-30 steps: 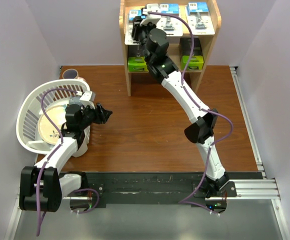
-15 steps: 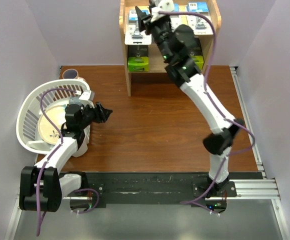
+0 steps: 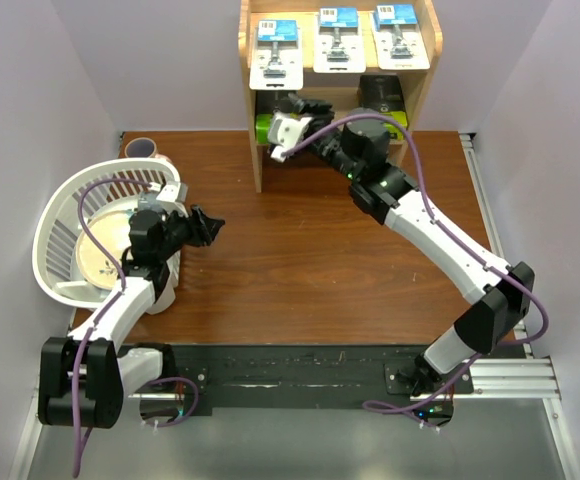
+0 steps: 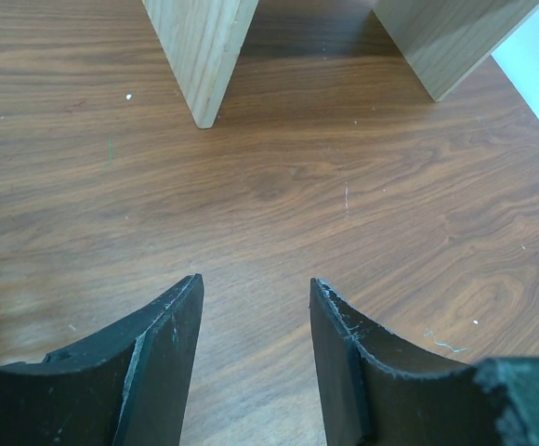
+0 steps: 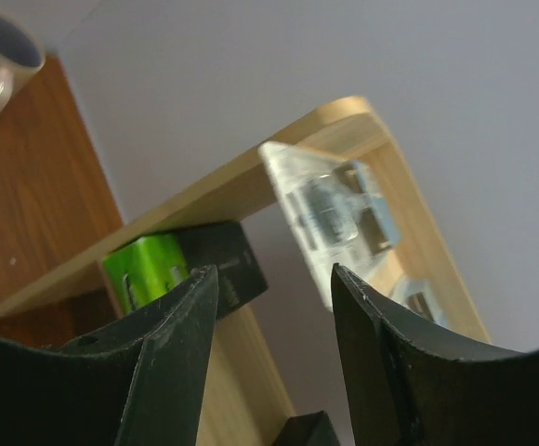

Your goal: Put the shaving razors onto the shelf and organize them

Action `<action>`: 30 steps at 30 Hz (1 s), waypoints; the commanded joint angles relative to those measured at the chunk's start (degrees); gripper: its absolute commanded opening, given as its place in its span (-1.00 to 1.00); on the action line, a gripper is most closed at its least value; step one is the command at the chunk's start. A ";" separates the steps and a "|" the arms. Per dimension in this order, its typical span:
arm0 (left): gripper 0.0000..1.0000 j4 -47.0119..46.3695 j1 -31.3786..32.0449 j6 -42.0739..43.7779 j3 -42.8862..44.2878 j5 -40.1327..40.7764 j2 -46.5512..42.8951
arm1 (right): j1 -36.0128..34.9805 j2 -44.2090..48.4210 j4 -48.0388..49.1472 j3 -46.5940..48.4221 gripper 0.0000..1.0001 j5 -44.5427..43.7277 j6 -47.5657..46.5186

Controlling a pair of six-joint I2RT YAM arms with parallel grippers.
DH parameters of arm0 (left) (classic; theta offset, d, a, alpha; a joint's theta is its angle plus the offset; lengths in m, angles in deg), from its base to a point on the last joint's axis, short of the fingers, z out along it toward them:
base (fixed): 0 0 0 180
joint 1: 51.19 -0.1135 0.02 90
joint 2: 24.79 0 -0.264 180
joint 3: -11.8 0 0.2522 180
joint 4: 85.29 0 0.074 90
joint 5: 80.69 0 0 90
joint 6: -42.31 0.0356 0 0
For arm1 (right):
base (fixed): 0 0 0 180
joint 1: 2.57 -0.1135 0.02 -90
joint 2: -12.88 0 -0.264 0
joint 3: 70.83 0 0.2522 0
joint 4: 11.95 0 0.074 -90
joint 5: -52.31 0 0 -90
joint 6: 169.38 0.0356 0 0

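- The light natural-wood two-tier shelf (image 3: pixel 249 100) stands at 12 o'clock on the brown wood-grain counter (image 3: pixel 300 270).
- What has changed: a second ago the right jaws were up at the top tier, closed in on the left flat white-and-blue blister card (image 3: pixel 338 42). They have since widened, let go and come down to the front of the lower tier.
- That card now stands free on the top tier. A matching middle blister card is at its 3 o'clock and a right blister card (image 3: pixel 400 38) beyond it, so the three form one row.
- On the lower tier, a black box with a lime-green end (image 3: pixel 266 128) sits at the left, partly hidden behind the right jaws. A second such box (image 3: pixel 382 92) sits at the right.
- The right jaws stand about half open and hold nothing. The wrist view shows only air between them, with the green box end and a card beyond.
- The left jaws are also about half open and empty, unmoved over bare counter. They hover at 9 o'clock, beside the white plastic basket (image 3: pixel 55 215).
- Meaning for the task: all three razor packs are on the shelf, with none on the counter or in either jaws. The placing looks finished, and at most a little straightening may remain.
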 commanded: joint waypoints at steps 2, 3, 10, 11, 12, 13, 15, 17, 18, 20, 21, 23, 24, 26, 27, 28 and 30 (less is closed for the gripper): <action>0.09 -2.30 -0.35 0.20 -0.65 0.62 -1.72 | 0.00 0.68 5.66 -1.56 0.11 0.68 -8.39; 0.09 -2.12 -0.35 0.20 -0.74 0.71 -1.72 | -0.08 0.50 6.72 -2.17 0.11 0.24 -9.00; 0.09 -2.21 -0.61 0.20 -1.88 0.88 -2.60 | -0.43 1.65 22.46 -11.05 0.13 -0.11 -19.27; 0.09 -2.21 -0.61 0.11 -1.97 0.97 -2.51 | -0.52 1.21 22.73 -11.06 0.13 -0.46 -20.59; 0.09 -2.29 -0.70 0.11 -1.88 0.97 -2.51 | -0.61 0.68 22.90 -10.53 0.13 -2.12 -22.00; 0.09 -2.38 -0.70 -0.06 -1.97 0.97 -2.25 | -0.70 0.24 22.91 -10.09 0.13 -2.75 -22.71; 0.09 -2.91 -0.70 -0.33 -1.71 0.97 -1.90 | -0.61 -1.69 25.35 -9.65 0.13 -5.28 -25.42; 0.09 -3.26 -0.70 -0.42 -1.36 0.88 -1.37 | -0.61 -3.36 28.52 -9.13 0.13 -6.70 -26.67; 0.09 -3.44 -0.70 -0.50 -1.27 0.97 -1.02 | -0.61 -3.80 29.23 -9.03 0.14 -7.23 -27.11; 0.09 -3.79 -0.70 -0.50 -1.01 0.88 -0.49 | -0.70 -4.59 31.07 -8.68 0.15 -7.94 -27.28; 0.09 -3.96 -0.70 -0.59 -1.00 0.97 -0.32 | -0.70 -4.95 30.82 -8.16 0.14 -8.29 -27.55; 0.09 -4.05 -0.70 -0.77 -1.00 0.88 -0.14 | -0.52 -5.73 30.20 -7.37 0.14 -9.16 -27.55; 0.09 -4.14 -0.70 -0.77 -1.00 0.88 0.04 | -0.61 -5.91 29.94 -7.02 0.14 -9.25 -27.55; 0.09 -4.23 -0.70 -0.77 -0.92 0.97 0.21 | -0.61 -6.62 30.11 -6.14 0.13 -9.34 -27.55; 0.09 -4.23 -0.70 -0.68 -1.00 0.97 0.21 | -0.61 -7.40 30.55 -5.96 0.13 -9.34 -27.72; 0.09 -4.23 -0.70 -0.68 -1.00 0.97 0.30 | -0.61 -7.76 30.81 -5.70 0.13 -10.21 -27.90; 0.09 -4.32 -0.70 -0.68 -1.09 1.06 0.56 | -0.61 -8.37 31.08 -5.17 0.13 -10.13 -28.08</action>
